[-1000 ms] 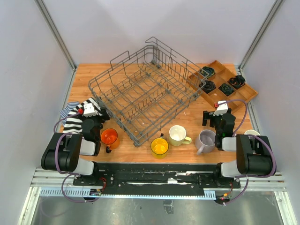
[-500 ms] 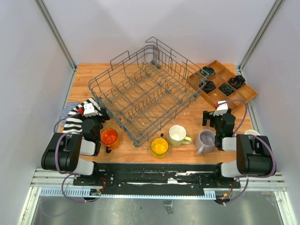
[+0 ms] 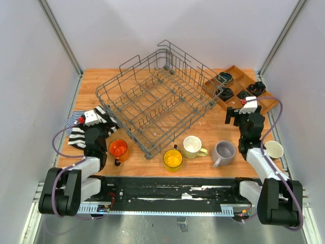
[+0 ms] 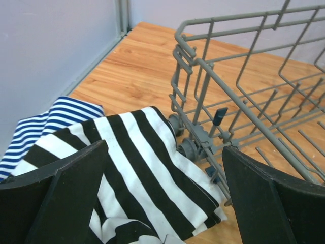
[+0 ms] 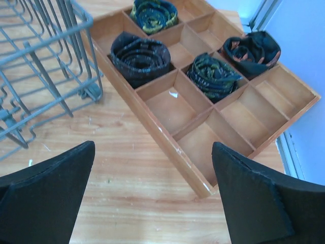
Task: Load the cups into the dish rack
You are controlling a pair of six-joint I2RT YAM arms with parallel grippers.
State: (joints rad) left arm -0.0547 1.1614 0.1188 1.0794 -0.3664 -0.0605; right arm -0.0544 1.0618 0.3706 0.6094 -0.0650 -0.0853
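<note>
The grey wire dish rack [image 3: 157, 96] stands mid-table with no mug in it. In front of it stand the orange mug [image 3: 119, 148], the yellow mug [image 3: 172, 159], the pale cream-yellow mug [image 3: 193, 146] and the lavender-grey mug [image 3: 223, 151]. Another pale cup [image 3: 274, 149] sits at the right table edge. No black mug is in view. My left gripper [image 3: 95, 133] is open and empty over a striped cloth, beside the rack's near-left corner [image 4: 238, 104]. My right gripper [image 3: 248, 124] is open and empty above bare table near the wooden tray. No mug shows in either wrist view.
A black-and-white striped cloth [image 4: 137, 157] lies against the rack's corner, with a blue-striped cloth [image 4: 56, 117] beside it by the left wall. The brown wooden compartment tray [image 5: 170, 109] with black coils sits at back right, close to the rack's side [image 5: 95, 56].
My right gripper has risen and moved back and right, away from the lavender-grey mug toward the tray. My left gripper has shifted slightly left. The mugs have not moved.
</note>
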